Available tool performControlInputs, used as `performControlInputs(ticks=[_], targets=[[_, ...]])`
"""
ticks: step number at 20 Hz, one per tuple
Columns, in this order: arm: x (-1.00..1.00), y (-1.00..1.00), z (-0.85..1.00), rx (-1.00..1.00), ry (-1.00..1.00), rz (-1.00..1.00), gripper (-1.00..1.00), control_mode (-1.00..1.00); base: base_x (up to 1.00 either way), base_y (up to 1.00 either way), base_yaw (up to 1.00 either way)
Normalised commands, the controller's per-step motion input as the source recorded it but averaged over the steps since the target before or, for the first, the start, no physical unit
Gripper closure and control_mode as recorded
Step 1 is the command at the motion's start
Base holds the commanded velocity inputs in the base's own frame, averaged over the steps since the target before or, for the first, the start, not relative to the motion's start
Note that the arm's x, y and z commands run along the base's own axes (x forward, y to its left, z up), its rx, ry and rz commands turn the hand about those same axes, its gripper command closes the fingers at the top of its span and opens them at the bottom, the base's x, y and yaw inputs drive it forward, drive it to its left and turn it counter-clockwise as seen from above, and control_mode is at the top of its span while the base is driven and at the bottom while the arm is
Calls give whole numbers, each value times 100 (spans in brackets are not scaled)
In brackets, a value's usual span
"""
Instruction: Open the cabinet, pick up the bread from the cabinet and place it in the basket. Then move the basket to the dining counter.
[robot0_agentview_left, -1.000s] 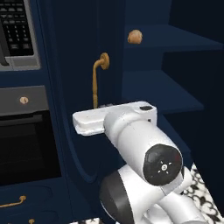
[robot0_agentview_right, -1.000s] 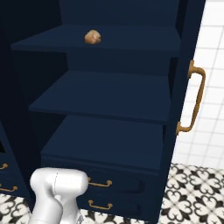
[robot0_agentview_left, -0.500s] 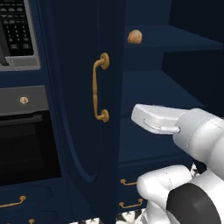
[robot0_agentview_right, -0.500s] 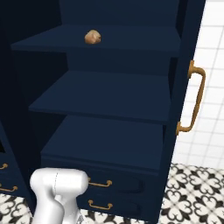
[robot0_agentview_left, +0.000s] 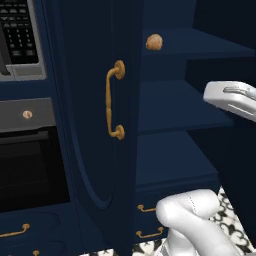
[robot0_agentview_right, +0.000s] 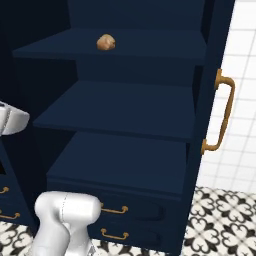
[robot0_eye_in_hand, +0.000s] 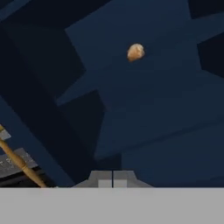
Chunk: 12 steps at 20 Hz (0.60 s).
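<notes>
Navy double-door cabinet (robot0_agentview_right: 200, 75) is standing open; the arm has swung off its left brass handle (robot0_agentview_left: 114, 100), shut empty gripper (robot0_eye_in_hand: 112, 179) now facing the round tan bread (robot0_eye_in_hand: 135, 52) near the top shelf's front edge.

My arm (robot0_agentview_left: 232, 99) now sits far off to the right in the left base view, clear of the left door's brass handle (robot0_agentview_left: 113, 100), where a second ago my hand was pressed right up beside it. Half a second ago the hand hung in front of the middle shelf (robot0_agentview_left: 175, 107); it has since swung further right and a little higher. In the right base view a white sliver of my arm (robot0_agentview_right: 11, 120) now pokes in at the left edge (it wasn't there before). My gripper (robot0_eye_in_hand: 112, 178) has closed the last bit, fingertips together.
</notes>
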Motion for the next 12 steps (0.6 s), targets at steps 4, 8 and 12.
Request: performControlInputs(ticks=[4, 8, 12], targets=[[4, -19, 9, -8, 31, -3, 100, -100, 0, 0, 0], [58, -5, -48, -22, 3, -2, 100, -100, 0, 0, 0], [78, -24, -49, -14, -1, 0, 100, -100, 0, 0, 0]])
